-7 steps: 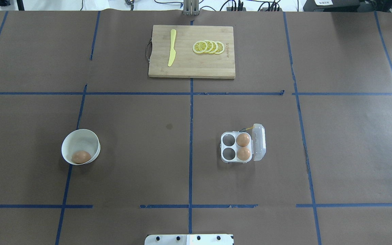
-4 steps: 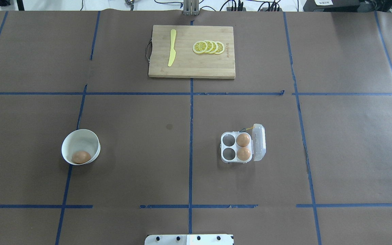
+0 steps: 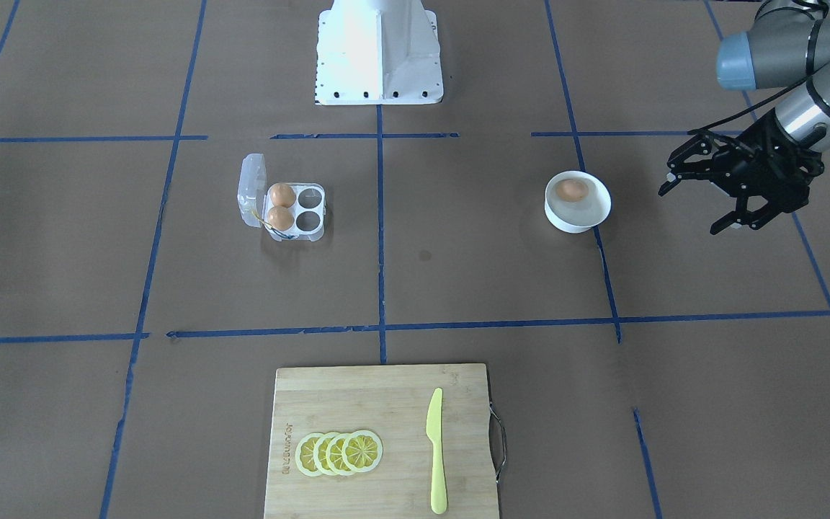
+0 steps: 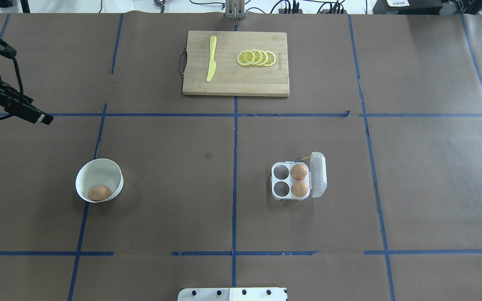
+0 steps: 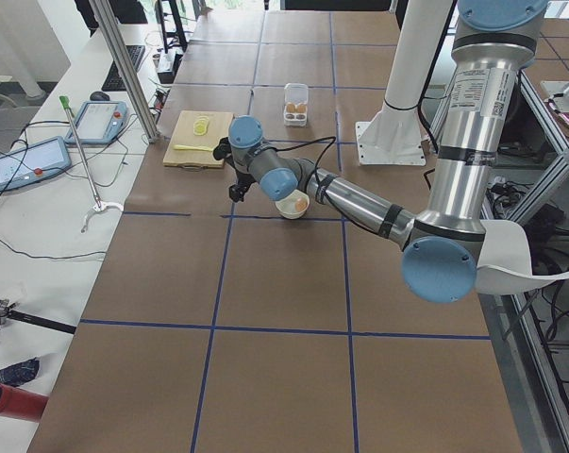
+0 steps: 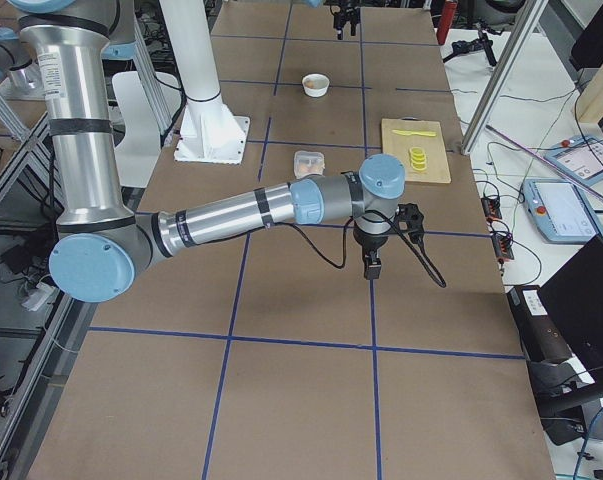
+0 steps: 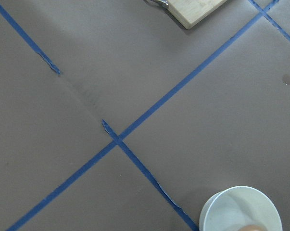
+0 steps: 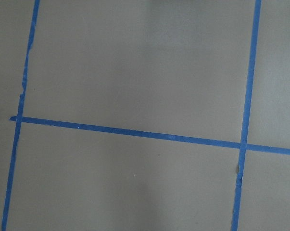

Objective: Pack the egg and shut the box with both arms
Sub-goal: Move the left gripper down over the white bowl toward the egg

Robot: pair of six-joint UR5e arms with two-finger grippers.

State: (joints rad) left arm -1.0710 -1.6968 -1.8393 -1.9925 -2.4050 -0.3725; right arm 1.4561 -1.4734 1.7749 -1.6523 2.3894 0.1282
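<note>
One tan egg lies in a round white bowl at the near left. The clear box sits right of centre with its lid open to the right. Two eggs fill its right cups and the two left cups are empty. My left gripper hovers open and empty, apart from the bowl on its inner side. The left wrist view catches the bowl's rim. My right gripper shows in the exterior right view, far from the box; it is open.
A wooden cutting board at the far centre carries a yellow knife and lemon slices. The white pedestal base stands at the robot's side. Blue tape lines cross the brown table cover.
My left arm's black gripper has come into the overhead view at the far left edge, where nothing showed before. The eggs, bowl and box have not moved.
</note>
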